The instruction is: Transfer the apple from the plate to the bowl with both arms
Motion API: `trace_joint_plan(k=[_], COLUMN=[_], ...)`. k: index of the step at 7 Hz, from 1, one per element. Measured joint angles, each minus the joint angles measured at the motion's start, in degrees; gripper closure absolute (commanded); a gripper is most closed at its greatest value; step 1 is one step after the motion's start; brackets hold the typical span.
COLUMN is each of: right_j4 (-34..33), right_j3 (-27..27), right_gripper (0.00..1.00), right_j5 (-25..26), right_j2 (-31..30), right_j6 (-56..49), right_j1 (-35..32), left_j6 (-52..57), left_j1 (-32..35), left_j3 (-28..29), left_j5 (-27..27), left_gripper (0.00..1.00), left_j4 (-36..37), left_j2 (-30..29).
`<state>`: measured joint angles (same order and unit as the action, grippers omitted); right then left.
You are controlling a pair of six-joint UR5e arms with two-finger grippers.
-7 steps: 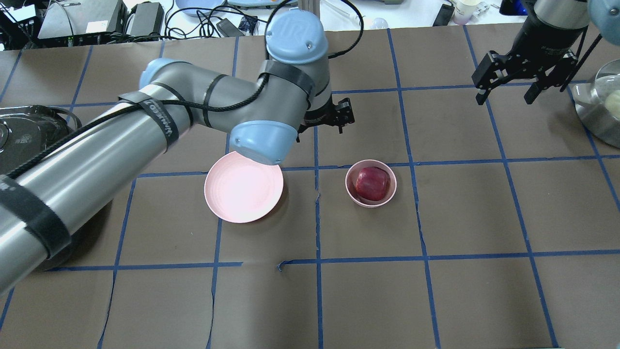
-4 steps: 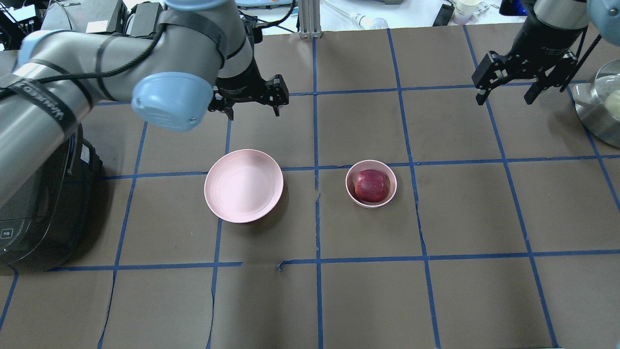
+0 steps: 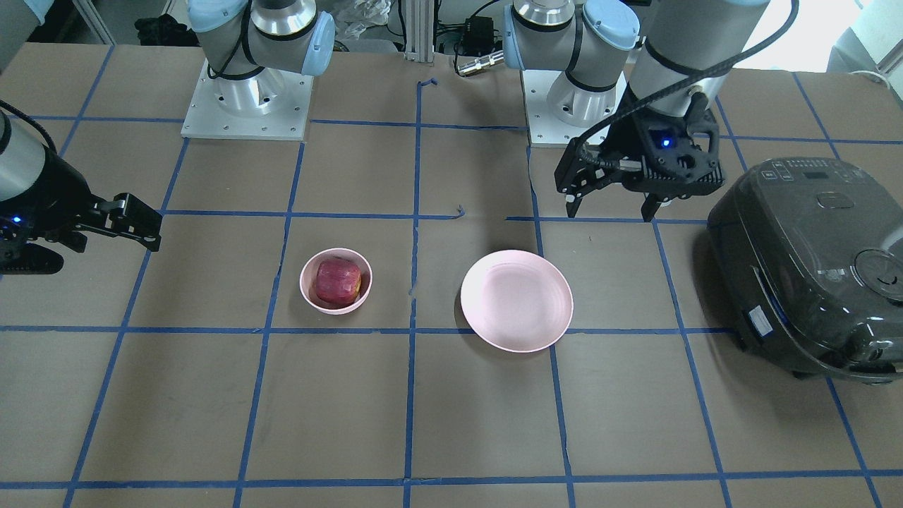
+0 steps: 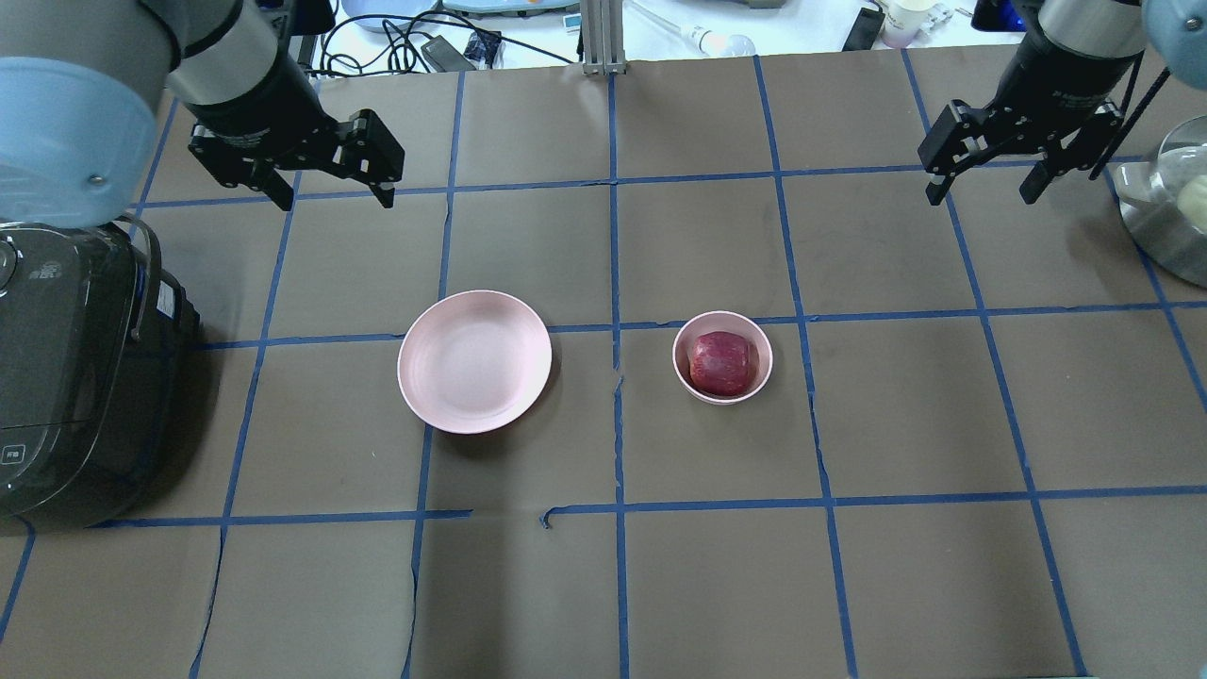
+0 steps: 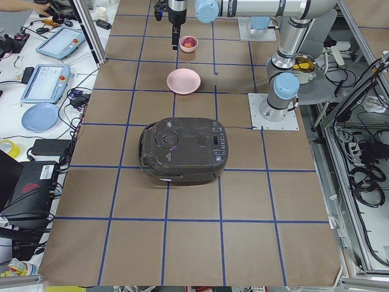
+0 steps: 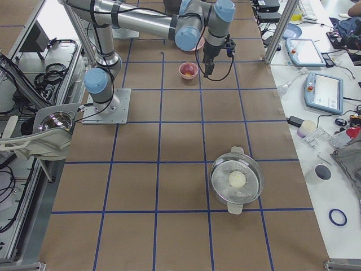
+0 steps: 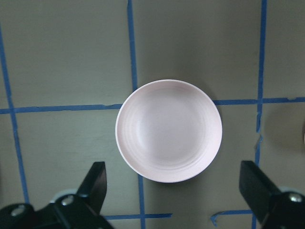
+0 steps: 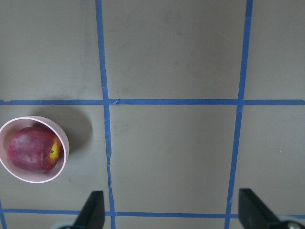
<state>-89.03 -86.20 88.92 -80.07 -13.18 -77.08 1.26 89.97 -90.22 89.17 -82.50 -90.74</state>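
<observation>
The dark red apple (image 4: 723, 362) lies in the small pink bowl (image 4: 758, 377), right of the table's middle; both also show in the right wrist view, the apple (image 8: 32, 148) in the bowl (image 8: 64, 151). The wide pink plate (image 4: 474, 361) is empty, left of the bowl; it also shows in the left wrist view (image 7: 169, 130). My left gripper (image 4: 332, 193) is open and empty, high above the table beyond the plate's far left. My right gripper (image 4: 983, 184) is open and empty, far right, beyond the bowl.
A dark rice cooker (image 4: 66, 377) stands at the table's left edge, close under my left arm. A metal pot with a glass lid (image 4: 1174, 222) sits at the far right edge. Blue tape lines grid the brown table (image 4: 717, 585). Cables and devices lie beyond the far edge.
My left arm has swung left and back, from beside the bowl to the far left, uncovering the plate. The right arm, apple and bowl have not moved.
</observation>
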Motion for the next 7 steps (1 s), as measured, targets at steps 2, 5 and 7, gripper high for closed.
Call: trace_joint_plan(k=[2, 5, 7], right_j4=[0.0, 0.0, 0.1], right_j3=[0.0, 0.1, 1.1], right_gripper=[0.00, 0.00, 0.00], right_j5=[-0.1, -0.1, 0.1], right_j2=[0.0, 0.0, -1.2], right_j6=[0.0, 0.1, 0.6], right_j1=[0.0, 0.0, -0.5], left_j6=[0.5, 0.6, 0.5], left_j1=[-0.9, -1.3, -1.2], left_j3=[1.5, 4.7, 4.9], left_j5=[0.6, 3.3, 3.3], left_gripper=[0.00, 0.00, 0.00], left_j4=[-0.9, -2.9, -3.3], left_j2=[1.0, -0.2, -0.2])
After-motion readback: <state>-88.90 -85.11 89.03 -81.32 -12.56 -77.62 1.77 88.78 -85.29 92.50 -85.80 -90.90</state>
